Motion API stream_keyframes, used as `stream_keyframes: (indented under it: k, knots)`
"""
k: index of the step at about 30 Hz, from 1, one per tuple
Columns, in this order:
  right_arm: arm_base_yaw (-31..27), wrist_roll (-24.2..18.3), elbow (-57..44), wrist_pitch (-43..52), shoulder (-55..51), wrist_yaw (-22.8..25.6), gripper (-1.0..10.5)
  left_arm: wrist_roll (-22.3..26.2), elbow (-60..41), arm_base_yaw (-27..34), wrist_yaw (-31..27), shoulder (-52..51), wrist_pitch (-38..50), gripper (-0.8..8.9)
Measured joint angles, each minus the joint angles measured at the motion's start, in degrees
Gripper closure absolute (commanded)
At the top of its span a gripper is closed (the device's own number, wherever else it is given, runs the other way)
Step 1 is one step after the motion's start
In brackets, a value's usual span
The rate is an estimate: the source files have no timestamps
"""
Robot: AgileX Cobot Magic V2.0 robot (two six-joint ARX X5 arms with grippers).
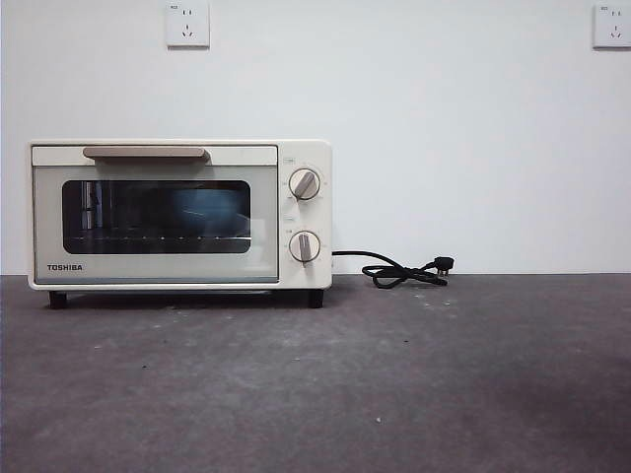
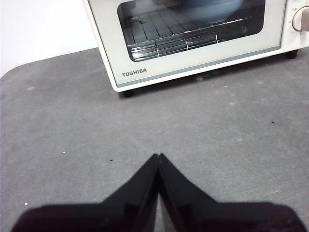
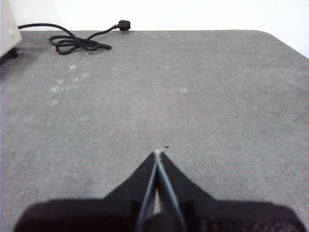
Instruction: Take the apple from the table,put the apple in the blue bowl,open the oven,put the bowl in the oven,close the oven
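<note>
The cream-white TOSHIBA oven (image 1: 179, 214) stands at the back left of the table (image 1: 394, 384) with its dark glass door closed. Through the glass the blue bowl (image 1: 209, 210) shows dimly on the wire rack; the left wrist view catches the bowl's base (image 2: 212, 8) too. The apple is hidden. My left gripper (image 2: 158, 155) hovers shut and holds nothing, a short way in front of the oven (image 2: 193, 43). My right gripper (image 3: 157, 152) is shut over bare table, away from the oven's corner (image 3: 8, 29). Neither gripper shows in the front view.
The oven's black cord and plug (image 1: 404, 270) lie coiled on the table to the right of the oven, also in the right wrist view as a cord (image 3: 77, 42). A white wall with two sockets (image 1: 187, 24) stands behind.
</note>
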Motion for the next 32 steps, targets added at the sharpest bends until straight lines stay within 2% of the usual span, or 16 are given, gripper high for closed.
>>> stream_keyframes:
  k: [32]
  knots:
    - [0.0, 2.1, 0.0, 0.0, -2.6, -0.5, 9.5, 0.0, 0.0, 0.0, 0.0, 0.2, 0.0, 8.17]
